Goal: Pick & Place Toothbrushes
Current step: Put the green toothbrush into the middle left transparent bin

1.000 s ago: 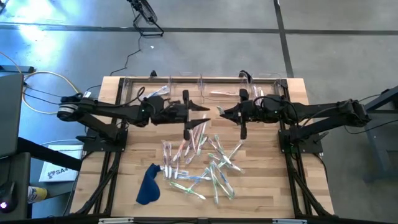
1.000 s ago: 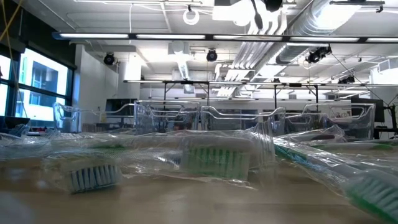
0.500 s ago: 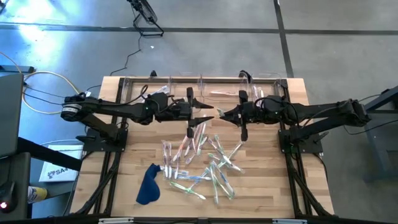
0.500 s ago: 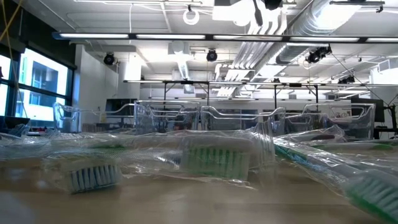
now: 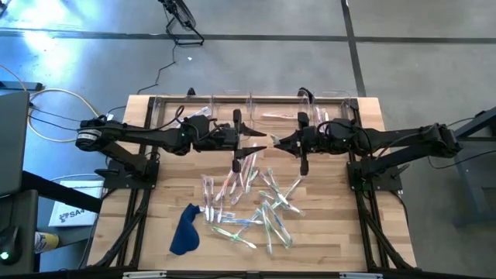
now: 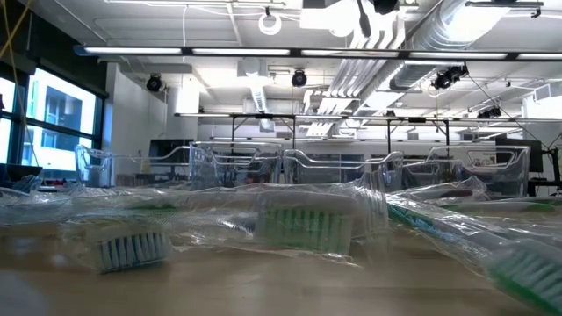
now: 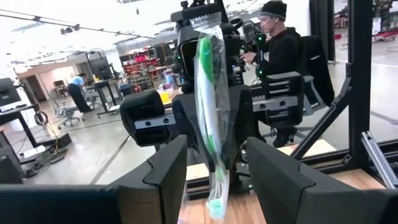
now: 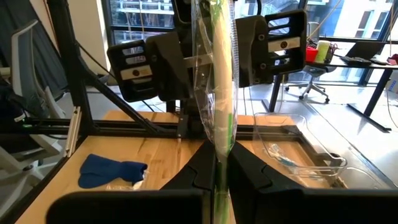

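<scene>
Above the scattered pile of wrapped toothbrushes (image 5: 252, 198) on the wooden table (image 5: 333, 232), the right gripper (image 8: 219, 180) pinches a green-handled toothbrush in a clear wrapper (image 8: 219, 87). The left gripper (image 7: 214, 171) faces it, fingers partly open around that wrapper without gripping.

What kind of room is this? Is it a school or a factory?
It looks most like a robot lab or workshop. There are bare pipes and strip lights under the ceiling, rows of work benches with people at them, and a wooden table where two robot arms sort wrapped toothbrushes.
</scene>
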Motion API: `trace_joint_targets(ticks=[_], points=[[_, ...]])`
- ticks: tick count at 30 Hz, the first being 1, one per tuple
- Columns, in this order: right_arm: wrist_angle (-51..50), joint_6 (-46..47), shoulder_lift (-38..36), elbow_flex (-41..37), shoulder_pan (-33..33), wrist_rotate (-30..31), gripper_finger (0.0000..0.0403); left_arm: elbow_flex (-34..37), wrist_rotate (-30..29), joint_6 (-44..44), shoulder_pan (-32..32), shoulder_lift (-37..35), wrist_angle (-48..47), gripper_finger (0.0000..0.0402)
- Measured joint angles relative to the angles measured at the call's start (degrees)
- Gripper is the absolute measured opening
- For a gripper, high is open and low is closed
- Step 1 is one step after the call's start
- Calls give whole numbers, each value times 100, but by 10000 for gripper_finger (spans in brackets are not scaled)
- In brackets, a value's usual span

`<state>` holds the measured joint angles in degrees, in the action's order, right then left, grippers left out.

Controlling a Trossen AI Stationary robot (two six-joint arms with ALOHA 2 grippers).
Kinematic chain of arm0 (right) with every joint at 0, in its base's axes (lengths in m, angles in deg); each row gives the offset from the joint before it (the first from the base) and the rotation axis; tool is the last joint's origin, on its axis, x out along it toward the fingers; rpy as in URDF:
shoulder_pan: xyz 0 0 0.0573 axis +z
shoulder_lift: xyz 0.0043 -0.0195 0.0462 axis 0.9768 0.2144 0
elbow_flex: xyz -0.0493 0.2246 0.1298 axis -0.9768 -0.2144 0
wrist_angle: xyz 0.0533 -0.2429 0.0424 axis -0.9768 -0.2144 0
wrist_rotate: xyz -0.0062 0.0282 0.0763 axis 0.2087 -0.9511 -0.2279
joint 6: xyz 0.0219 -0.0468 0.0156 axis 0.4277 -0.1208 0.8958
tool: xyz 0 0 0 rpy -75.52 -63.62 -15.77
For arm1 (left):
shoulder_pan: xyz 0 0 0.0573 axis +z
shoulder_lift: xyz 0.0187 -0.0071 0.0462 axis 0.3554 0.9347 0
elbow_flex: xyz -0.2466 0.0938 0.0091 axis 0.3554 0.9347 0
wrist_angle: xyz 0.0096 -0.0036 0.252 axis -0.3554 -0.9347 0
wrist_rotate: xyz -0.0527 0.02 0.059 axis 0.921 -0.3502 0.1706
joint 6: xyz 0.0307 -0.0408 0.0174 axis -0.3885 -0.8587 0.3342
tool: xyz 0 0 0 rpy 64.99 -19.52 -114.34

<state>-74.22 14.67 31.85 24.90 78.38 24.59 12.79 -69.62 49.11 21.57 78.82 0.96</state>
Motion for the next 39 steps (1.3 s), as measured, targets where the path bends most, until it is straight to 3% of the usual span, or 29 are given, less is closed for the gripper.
trace_joint_targets(ticks=[39], points=[[901, 160, 649, 0, 0, -58, 14, -365, 405, 110, 74, 339, -30, 161]])
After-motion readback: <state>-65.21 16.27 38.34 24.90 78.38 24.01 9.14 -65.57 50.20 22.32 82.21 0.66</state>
